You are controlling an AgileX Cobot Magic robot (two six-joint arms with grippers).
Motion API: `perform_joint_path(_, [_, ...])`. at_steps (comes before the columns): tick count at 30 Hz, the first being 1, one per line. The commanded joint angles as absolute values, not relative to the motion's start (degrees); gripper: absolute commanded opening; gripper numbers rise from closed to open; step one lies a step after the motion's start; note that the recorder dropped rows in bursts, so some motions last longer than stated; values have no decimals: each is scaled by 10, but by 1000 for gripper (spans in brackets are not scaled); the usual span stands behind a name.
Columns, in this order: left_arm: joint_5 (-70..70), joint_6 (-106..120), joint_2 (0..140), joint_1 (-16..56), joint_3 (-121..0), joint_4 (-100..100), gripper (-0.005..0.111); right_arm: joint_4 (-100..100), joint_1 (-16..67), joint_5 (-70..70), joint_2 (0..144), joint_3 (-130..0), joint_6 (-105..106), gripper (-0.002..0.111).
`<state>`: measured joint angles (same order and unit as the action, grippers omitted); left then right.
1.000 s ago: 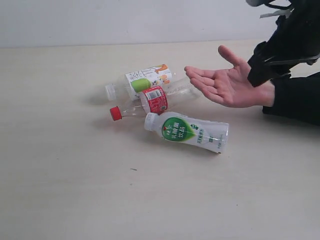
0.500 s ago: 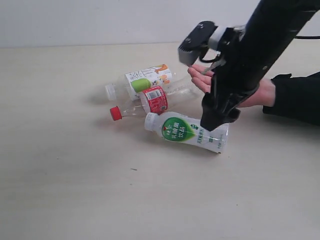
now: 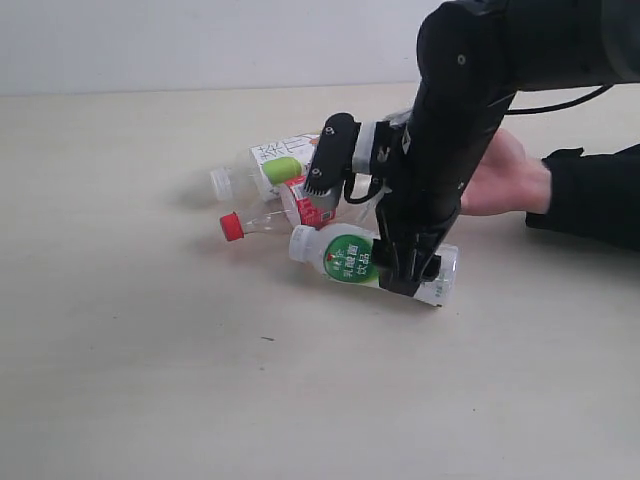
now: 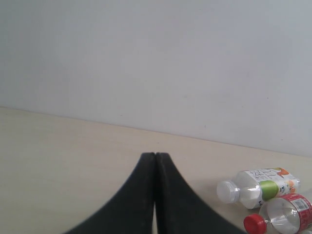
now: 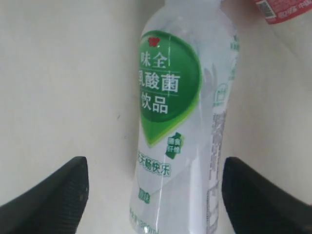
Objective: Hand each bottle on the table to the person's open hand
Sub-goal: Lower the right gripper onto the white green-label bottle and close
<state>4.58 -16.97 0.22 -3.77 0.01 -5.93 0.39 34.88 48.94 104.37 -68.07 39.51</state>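
Three bottles lie on the table (image 3: 150,380). The green-and-white label bottle (image 3: 345,258) with a white cap lies nearest the front. Behind it are the clear red-label bottle (image 3: 312,201) with a red cap and the fruit-print bottle (image 3: 282,161). My right gripper (image 3: 408,272) is down over the green-and-white bottle (image 5: 180,117). It stands open (image 5: 155,163) with one finger on each side of the bottle and a gap at both. The person's open hand (image 3: 505,172) shows partly behind my right arm. My left gripper (image 4: 155,156) is shut and empty, away from the bottles.
The person's black sleeve (image 3: 590,195) rests on the table at the right. A white wall (image 3: 200,40) rises behind the table's far edge. In the left wrist view the fruit-print bottle (image 4: 261,184) and the red-label bottle (image 4: 286,214) lie off to one side.
My right arm came down from above the person's hand to the green-and-white bottle, and its open jaws now straddle it. The arm now hides part of the hand. The bottles have not moved.
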Motion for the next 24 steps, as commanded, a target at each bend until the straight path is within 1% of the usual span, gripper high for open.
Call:
perform_joint_path(1, [45, -167, 0, -40, 0, -56, 1, -6, 350, 453, 1057, -685, 394, 73])
perform_joint_path(4, [45, -167, 0, -40, 0, -56, 1, -6, 350, 439, 1067, -685, 394, 75])
perform_joint_path(24, [45, -167, 0, -40, 0, -56, 1, -17, 350, 392, 1114, -685, 389, 75])
